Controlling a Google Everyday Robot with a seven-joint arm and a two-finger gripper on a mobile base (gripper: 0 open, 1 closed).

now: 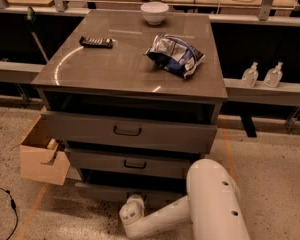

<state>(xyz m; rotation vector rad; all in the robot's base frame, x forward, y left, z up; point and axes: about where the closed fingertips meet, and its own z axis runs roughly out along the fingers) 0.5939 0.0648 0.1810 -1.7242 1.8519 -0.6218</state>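
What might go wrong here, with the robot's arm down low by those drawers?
The gripper sits low at the bottom drawer, under the top drawer and middle drawer, which stand partly pulled out; lifting straight up, the arm might knock them. A bump to the cabinet could also shift the chip bag or the bowl on top.
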